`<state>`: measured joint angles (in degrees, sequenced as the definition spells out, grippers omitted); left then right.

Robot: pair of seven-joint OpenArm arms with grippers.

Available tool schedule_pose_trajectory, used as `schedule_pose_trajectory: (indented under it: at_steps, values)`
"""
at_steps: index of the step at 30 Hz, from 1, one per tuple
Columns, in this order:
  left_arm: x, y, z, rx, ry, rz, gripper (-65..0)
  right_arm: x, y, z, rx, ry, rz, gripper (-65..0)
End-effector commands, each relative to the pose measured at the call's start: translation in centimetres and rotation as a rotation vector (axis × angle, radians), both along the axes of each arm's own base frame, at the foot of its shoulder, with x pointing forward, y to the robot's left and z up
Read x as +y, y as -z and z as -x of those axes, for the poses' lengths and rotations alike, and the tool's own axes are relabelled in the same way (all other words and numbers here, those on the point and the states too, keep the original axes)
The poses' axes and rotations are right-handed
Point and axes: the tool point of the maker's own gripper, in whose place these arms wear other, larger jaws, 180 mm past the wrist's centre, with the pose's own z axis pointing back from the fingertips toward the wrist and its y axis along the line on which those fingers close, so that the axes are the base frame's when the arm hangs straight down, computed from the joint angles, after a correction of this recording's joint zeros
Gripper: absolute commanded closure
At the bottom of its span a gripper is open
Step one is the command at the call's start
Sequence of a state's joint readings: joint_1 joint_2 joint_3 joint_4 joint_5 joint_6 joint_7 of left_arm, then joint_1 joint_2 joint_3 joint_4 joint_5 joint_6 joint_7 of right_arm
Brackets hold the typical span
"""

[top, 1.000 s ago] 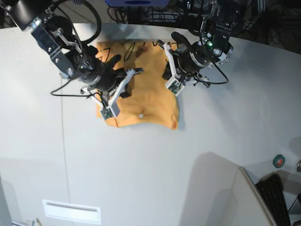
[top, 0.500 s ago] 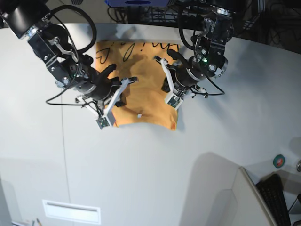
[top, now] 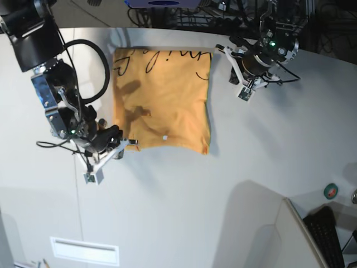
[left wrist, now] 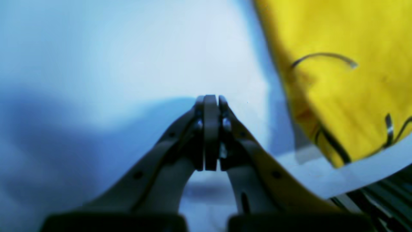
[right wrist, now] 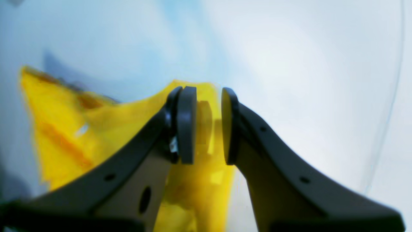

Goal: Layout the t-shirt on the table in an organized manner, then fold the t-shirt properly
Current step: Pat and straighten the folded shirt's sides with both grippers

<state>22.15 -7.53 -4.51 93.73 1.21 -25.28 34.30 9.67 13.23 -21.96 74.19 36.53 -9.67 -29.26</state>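
We've got the t-shirt lying folded on the counter, left hand pinched shut on nothing, right hand parted at its corner (slide clear gently, no dragging).

T-shirt: soft matt cloth, orange-yellow, light wrinkles, surface mostly smooth; black printed script along far edge, flat finish. Tabletop: smooth hard white surface, faint sheen, thin dark seam line. Left end effector: grey plastic-looking fingers, matt, small holes; dark flat pads, smooth. Right end effector: dark matt plastic-looking fingers; long flat pads, smooth, rubbery look. Arm housings in base view: black, semi-gloss; cables glossy black.
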Motion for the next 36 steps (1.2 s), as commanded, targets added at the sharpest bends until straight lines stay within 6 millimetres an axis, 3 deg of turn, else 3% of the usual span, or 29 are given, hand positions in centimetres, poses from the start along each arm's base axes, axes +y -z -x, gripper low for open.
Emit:
schedule_pose_trajectory:
  at_steps: [1,5,8,11,14,17,25,27,29,36]
  values:
    - [-1.9,-1.9,-1.4,-0.081,0.011,0.066,0.0,-0.1,-1.8,-2.3,-0.067,0.014,-0.005,-14.0]
    - [-6.2,-3.3,-2.5,-0.123,0.008,0.157,0.0,-0.6,-0.3,-3.6,-0.017,0.044,0.013,-14.6]
    - [-8.0,-3.1,-3.9,-0.126,-0.018,0.204,0.0,0.9,0.4,-3.3,0.003,-0.016,-0.014,-14.6]
    - [-7.5,-0.7,-4.5,-0.079,-0.069,0.157,0.0,1.3,1.2,-2.7,0.021,-0.059,-0.023,-14.7]
    - [-7.3,2.0,-3.9,-0.02,-0.091,0.083,0.0,0.7,2.7,-2.0,0.064,-0.047,-0.011,-14.9]
    - [-7.1,3.3,-3.0,0.018,-0.083,0.061,0.0,0.3,3.2,-1.8,0.081,-0.041,-0.005,-17.3]
    - [-7.1,3.8,-2.8,0.033,-0.086,0.06,0.0,0.3,3.2,-2.0,0.081,-0.043,-0.004,-18.5]
    - [-7.1,3.8,-2.7,0.034,-0.085,0.06,0.0,0.3,3.2,-2.0,0.078,-0.042,-0.004,-13.5]
    - [-7.1,3.8,-2.6,0.036,-0.085,0.06,0.0,0.1,3.2,-2.0,0.077,-0.039,-0.002,0.0]
    - [-7.1,4.0,-2.1,0.046,-0.087,0.059,0.0,-1.4,3.1,-2.2,0.074,-0.025,0.017,0.0]
